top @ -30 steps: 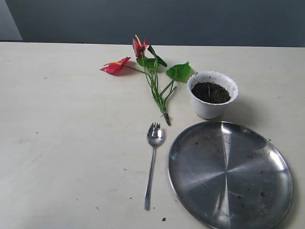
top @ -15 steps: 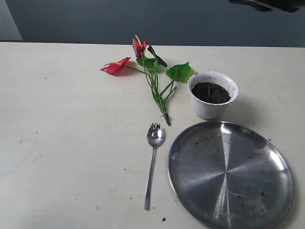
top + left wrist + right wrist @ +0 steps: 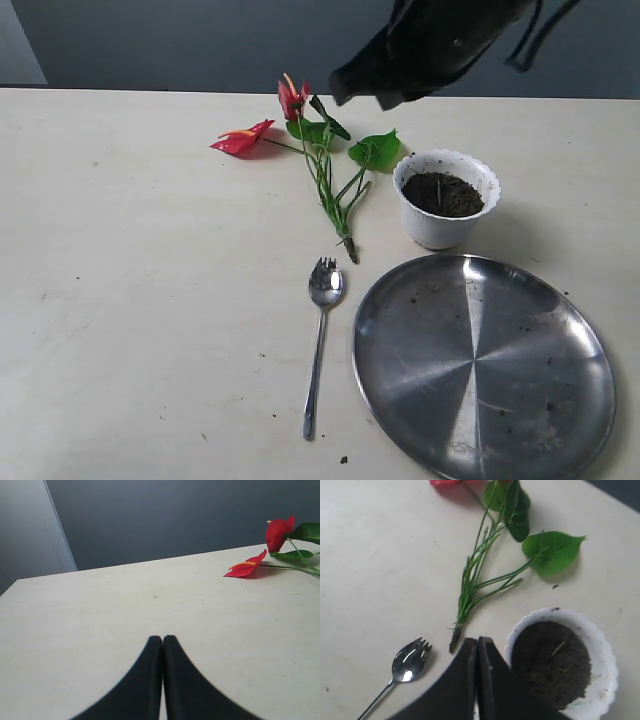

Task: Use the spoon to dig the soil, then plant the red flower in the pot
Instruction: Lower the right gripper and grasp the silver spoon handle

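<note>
The steel spoon [image 3: 319,340] [image 3: 407,664] lies on the table with its tined bowl toward the red flower [image 3: 318,150] [image 3: 485,570] [image 3: 280,545], which lies flat beside the pot. The white scalloped pot [image 3: 445,198] [image 3: 607,660] stands upright, filled with dark soil [image 3: 442,194] [image 3: 551,661]. My right gripper [image 3: 352,92] [image 3: 478,641] hangs high above the flower and pot, shut, with nothing between its fingers. My left gripper [image 3: 162,639] is shut and empty over bare table, some way from the blooms.
A large round steel plate [image 3: 484,362] with a few soil specks lies at the front right, next to the spoon and just in front of the pot. Beyond the table's far edge stands a dark wall.
My right arm has come down into the exterior view from the top right and now hangs over the flower and pot. Nothing on the table has moved.
</note>
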### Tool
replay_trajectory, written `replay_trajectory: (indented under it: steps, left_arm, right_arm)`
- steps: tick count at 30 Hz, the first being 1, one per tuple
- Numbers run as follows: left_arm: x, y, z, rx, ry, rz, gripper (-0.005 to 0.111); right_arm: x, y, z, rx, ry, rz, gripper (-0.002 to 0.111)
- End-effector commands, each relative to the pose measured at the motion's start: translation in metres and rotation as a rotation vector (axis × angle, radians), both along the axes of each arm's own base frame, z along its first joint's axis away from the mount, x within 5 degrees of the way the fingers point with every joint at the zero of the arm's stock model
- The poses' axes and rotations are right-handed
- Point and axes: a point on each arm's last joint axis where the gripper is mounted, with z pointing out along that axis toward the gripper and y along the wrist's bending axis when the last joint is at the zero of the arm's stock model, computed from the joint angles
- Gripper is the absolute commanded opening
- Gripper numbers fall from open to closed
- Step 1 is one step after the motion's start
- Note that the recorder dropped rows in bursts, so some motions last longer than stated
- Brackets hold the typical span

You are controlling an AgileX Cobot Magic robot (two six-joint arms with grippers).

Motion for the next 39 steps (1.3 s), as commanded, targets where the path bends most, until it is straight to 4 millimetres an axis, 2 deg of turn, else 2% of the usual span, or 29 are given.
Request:
replay_trajectory:
  steps: [1, 3, 6, 8, 13, 17, 21, 31, 39]
  left_arm:
    - [0.000, 0.000, 0.001, -0.002, -0.002, -0.003, 0.002]
    - [0.000, 0.000, 0.001, -0.002, -0.002, -0.003, 0.002]
    - [0.000, 0.000, 0.001, -0.002, -0.002, -0.003, 0.002]
    - [0.000, 0.000, 0.001, -0.002, -0.002, -0.003, 0.002]
    - [0.000, 0.000, 0.001, -0.002, -0.002, -0.003, 0.002]
    - [0.000, 0.000, 0.001, -0.004, -0.002, -0.003, 0.002]
    - [0.000, 0.000, 0.001, -0.004, -0.002, -0.003, 0.002]
    - [0.000, 0.000, 0.001, -0.004, -0.002, -0.003, 0.002]
    - [0.000, 0.000, 0.001, -0.004, -0.002, -0.003, 0.002]
  right_arm:
    - [0.001, 0.024, -0.025, -0.030, 0.074, 0.030, -0.001]
    - [-0.002, 0.035, -0.035, -0.045, 0.108, 0.075, 0.002]
    - [-0.016, 0.061, -0.059, -0.080, 0.204, 0.142, 0.029]
    - [-0.025, 0.070, -0.073, -0.110, 0.291, 0.103, 0.034]
    - [-0.028, 0.084, -0.105, -0.137, 0.380, 0.049, 0.034]
    - [-0.025, 0.086, -0.117, -0.143, 0.401, 0.018, 0.034]
    - [-0.029, 0.079, -0.127, -0.191, 0.444, -0.057, 0.034]
    - [-0.045, 0.071, -0.164, -0.121, 0.509, -0.143, 0.034]
    - [-0.049, 0.075, -0.168, -0.050, 0.543, -0.175, 0.034]
